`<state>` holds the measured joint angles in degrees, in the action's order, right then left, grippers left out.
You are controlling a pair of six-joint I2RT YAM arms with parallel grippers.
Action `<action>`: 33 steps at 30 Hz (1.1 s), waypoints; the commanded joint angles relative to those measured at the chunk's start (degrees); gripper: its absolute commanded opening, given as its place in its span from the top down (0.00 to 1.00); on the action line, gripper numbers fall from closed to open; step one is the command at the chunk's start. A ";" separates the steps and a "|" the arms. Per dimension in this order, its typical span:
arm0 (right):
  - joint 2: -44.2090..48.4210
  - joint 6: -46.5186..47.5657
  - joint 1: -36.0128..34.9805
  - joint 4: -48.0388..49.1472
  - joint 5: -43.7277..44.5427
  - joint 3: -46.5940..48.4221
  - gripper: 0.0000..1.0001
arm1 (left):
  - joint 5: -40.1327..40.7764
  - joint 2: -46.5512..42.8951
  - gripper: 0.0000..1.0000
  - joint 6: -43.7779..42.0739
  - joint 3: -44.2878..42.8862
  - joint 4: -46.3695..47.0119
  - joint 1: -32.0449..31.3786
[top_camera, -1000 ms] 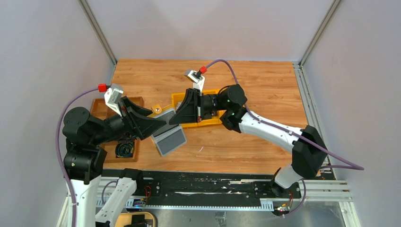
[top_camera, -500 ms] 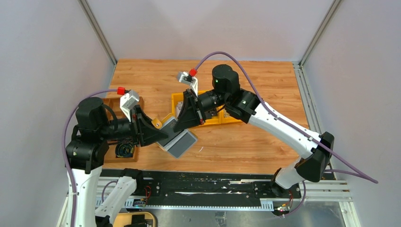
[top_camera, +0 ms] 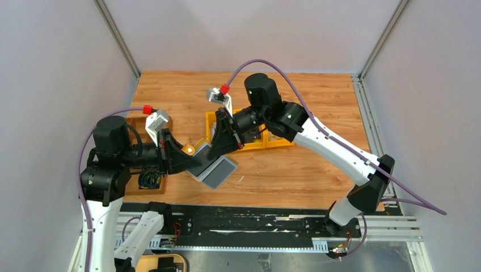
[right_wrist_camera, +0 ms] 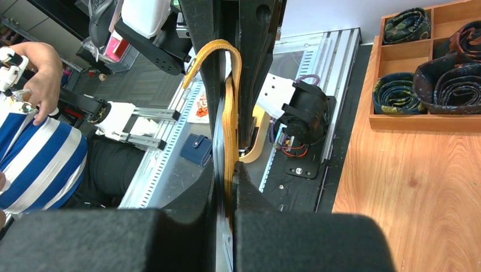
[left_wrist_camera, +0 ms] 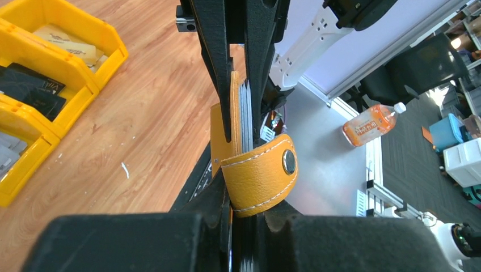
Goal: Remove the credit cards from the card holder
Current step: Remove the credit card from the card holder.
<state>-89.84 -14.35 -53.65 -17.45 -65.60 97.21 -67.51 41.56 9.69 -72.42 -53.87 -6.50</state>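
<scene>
the wooden table (top_camera: 317, 102) lies well below both claws, and the whole business hangs in the air over its near-middle. the two arms reach toward each other, tip to tip. behind the right claw (top_camera: 219, 148) sit the yellow bins (top_camera: 277, 141); behind the left claw (top_camera: 194, 162) is the brown tray (top_camera: 122, 128).

between the claws is the card holder (top_camera: 219, 172), lifted off the table and touching both of them. the left claw is pressed together on one end of it, and the right claw pinches the opposite end, so the wallet is stretched edge-on from one to the other. in the left wrist view its strap (left_wrist_camera: 258, 182) curls loose just in front of the left claw, the snap stud (left_wrist_camera: 289, 161) showing and fastened to nothing. past that, thin grey cards (left_wrist_camera: 245, 107) stand packed against the mustard leather, right between the right claw's fingers (left_wrist_camera: 218, 62).

so i'd say this is the step of steadying the opened holder; no card looks drawn out yet. next, i reckon one claw must go on gripping the leather alone while the other lets go and takes only the card edges, then pulls straight along the pocket. a pinch that catches leather and cards together would drag the lot.
</scene>
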 commanded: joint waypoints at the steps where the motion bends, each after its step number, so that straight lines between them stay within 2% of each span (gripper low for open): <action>1: -0.55 1.42 -1.31 -1.62 -1.35 2.64 0.96 | 0.05 0.68 1.00 0.22 -1.69 1.38 0.09; 3: -0.35 0.65 -0.86 -1.09 -0.67 2.89 0.88 | 0.56 0.25 1.00 1.97 -1.44 3.57 0.09; 9: 3.79 -8.67 4.07 9.38 5.91 -0.92 0.50 | 3.05 -1.65 1.00 7.77 0.57 10.90 0.09; 12: 8.13 -14.07 7.30 14.67 12.72 -5.63 0.42 | 6.89 -1.89 1.00 7.89 0.77 11.89 0.09; 18: 18.82 -18.50 9.71 19.67 29.17 -16.02 0.38 | 17.56 -3.50 1.00 12.23 2.30 17.93 0.09; 25: 17.40 -36.60 6.56 41.00 21.89 -25.19 0.44 | 25.15 -5.20 1.00 16.30 5.40 23.79 0.09; 33: 9.57 -45.98 3.11 53.15 18.71 -26.97 0.47 | 23.02 -6.10 1.00 24.11 9.10 31.80 0.09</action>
<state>-78.76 -53.34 -49.60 25.43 -44.23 70.83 -43.79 36.75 28.84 -64.58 -30.11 -6.50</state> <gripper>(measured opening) 0.541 0.075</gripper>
